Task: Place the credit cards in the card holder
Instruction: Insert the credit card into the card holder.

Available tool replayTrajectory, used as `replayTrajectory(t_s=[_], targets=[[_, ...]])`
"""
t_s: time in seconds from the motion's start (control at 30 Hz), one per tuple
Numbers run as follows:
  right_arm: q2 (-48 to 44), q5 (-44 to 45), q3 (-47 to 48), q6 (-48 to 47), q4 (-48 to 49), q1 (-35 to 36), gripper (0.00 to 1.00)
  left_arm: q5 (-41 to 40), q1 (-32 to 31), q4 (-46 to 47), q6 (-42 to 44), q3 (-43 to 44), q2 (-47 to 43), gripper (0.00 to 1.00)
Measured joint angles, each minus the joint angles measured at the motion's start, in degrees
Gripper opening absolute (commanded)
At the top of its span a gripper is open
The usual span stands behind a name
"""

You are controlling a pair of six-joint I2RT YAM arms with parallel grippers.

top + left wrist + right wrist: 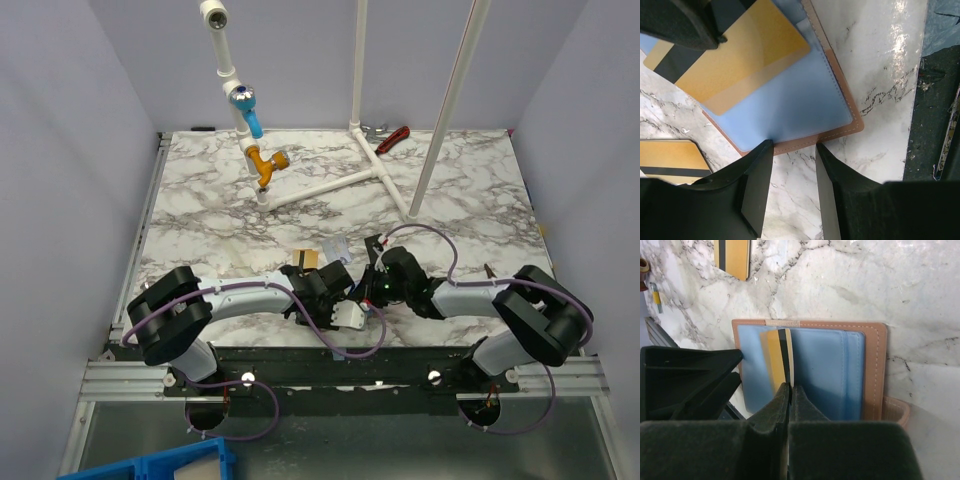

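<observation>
The card holder (845, 131) lies open on the marble, tan-edged with light-blue pockets (825, 370). My right gripper (790, 386) is shut on a gold credit card with a dark stripe (745, 55). It holds that card (776, 355) on edge over the holder's left pocket. My left gripper (794, 147) is open, its fingertips (765, 150) at the holder's near edge and that tan edge between them. A second gold credit card (667, 160) lies flat on the table beside the holder (732, 257). In the top view both grippers (335, 290) (372, 278) meet near the table's front and cover the holder.
A white pipe frame with blue and orange fittings (262, 165) stands at the back, and a red-handled tool (395, 137) lies behind it. The table's dark front edge (935, 125) runs close to the holder. A blue bin (160, 465) sits below the table, front left.
</observation>
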Motion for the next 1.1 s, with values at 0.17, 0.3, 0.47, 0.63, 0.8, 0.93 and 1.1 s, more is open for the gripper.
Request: replayTrajectory(t_s=[0.17,0.3,0.47,0.63,0.8,0.93,1.1], targets=[[1.97,0.11,0.85,0.83,1.36,0.02,0.01,-0.31,-0.35,-0.11,-0.02,0.04,0.07,0.40],[2.34,0.07,0.83,1.27,1.97,0.02,0.01,-0.59,-0.55,-0.11,-0.02,0.04,0.07,0.40],[1.88,-0.07,0.04,1.22,2.95,0.02,0.01,-0.72,-0.57,-0.09,-0.28,0.04,0.09,0.40],[0.59,-1.05,-0.70,0.98,3.17,0.07,0.01,-1.07,-0.57,0.11,-1.46,0.04,0.04,0.40],[0.46,-1.11,-0.48,-0.20,1.81,0.07,0.10,-0.83,-0.24,0.70,-2.93,-0.31,-0.33,0.40],[0.61,-1.07,0.50,-0.83,-0.24,0.09,0.28,-0.72,-0.04,0.85,-3.61,-0.42,-0.39,0.40],[-1.99,-0.22,1.38,-1.44,-4.92,0.42,0.37,-0.35,0.33,2.27,-3.63,-1.01,-0.90,0.40]])
